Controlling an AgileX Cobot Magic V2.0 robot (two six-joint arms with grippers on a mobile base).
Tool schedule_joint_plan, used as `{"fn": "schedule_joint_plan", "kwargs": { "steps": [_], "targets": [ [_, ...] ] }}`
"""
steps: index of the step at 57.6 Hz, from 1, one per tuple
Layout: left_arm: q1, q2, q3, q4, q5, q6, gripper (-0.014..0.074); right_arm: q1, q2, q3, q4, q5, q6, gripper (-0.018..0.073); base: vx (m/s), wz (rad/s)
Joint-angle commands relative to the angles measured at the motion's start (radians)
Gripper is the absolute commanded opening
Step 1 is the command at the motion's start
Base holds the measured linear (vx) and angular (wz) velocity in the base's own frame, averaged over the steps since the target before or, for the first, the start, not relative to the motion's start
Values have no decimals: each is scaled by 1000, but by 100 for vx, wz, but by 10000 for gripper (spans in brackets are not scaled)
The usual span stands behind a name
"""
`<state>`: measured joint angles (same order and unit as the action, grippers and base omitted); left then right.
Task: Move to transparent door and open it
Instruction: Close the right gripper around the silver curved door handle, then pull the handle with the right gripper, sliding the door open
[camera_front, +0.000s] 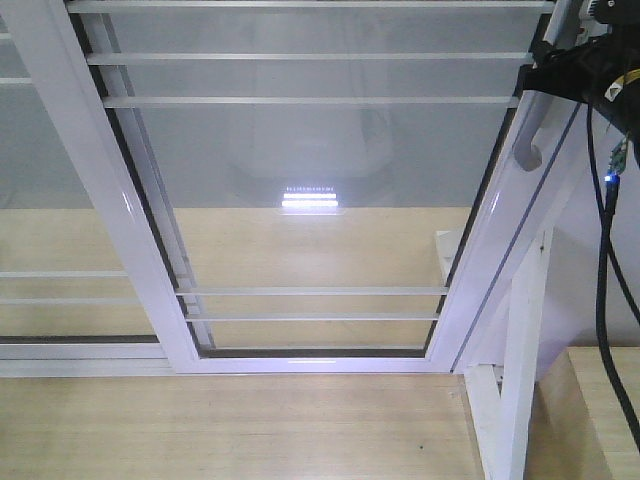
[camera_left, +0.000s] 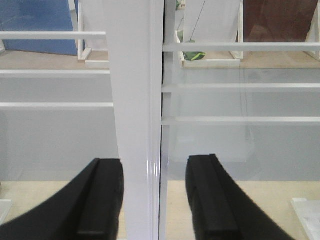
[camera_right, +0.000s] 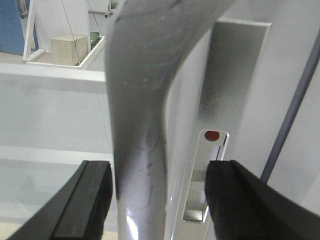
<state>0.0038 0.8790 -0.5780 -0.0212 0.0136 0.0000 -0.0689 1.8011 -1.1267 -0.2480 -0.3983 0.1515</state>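
The transparent door (camera_front: 310, 160) fills the front view, clear glass in a white frame (camera_front: 100, 200) with thin white bars across it. Its curved silver-grey handle (camera_front: 530, 125) is on the right edge, with my right arm (camera_front: 590, 70) against it. In the right wrist view my right gripper (camera_right: 157, 200) is open around the handle (camera_right: 140, 125); the left finger (camera_right: 90, 200) is close to it and the right finger (camera_right: 235, 200) stands apart. In the left wrist view my left gripper (camera_left: 155, 195) is open, its fingers on either side of a white vertical frame post (camera_left: 135, 100).
A similar white-framed glass panel (camera_front: 50, 250) stands left of the door. A white support bracket (camera_front: 520, 370) stands low at the right, beside a wooden surface (camera_front: 600, 420). Black cables (camera_front: 605, 260) hang at the right. A lock plate with a red dot (camera_right: 212, 135) is beside the handle.
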Motion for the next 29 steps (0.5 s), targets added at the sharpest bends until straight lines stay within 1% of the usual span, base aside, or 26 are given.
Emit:
{"fn": "schedule_joint_plan", "kwargs": {
  "steps": [1, 9, 13, 18, 29],
  "targets": [
    [-4, 3, -33, -3, -86, -5, 433, 7, -43, -37, -8, -93, 3, 426, 0, 0],
    [-4, 4, -33, -3, -98, -5, 433, 29, -43, -37, -8, -100, 2, 362, 0, 0],
    [-4, 4, -33, -3, -102, -5, 433, 49, -41, -37, -8, -120, -1, 344, 0, 0],
    [-4, 4, -33, -3, -104, -5, 433, 73, -29, -37, -8, -144, -17, 341, 0, 0],
    [-4, 4, -33, -3, -104, -5, 433, 107, 3, -37, -7, -178, -13, 341, 0, 0]
  ]
}}
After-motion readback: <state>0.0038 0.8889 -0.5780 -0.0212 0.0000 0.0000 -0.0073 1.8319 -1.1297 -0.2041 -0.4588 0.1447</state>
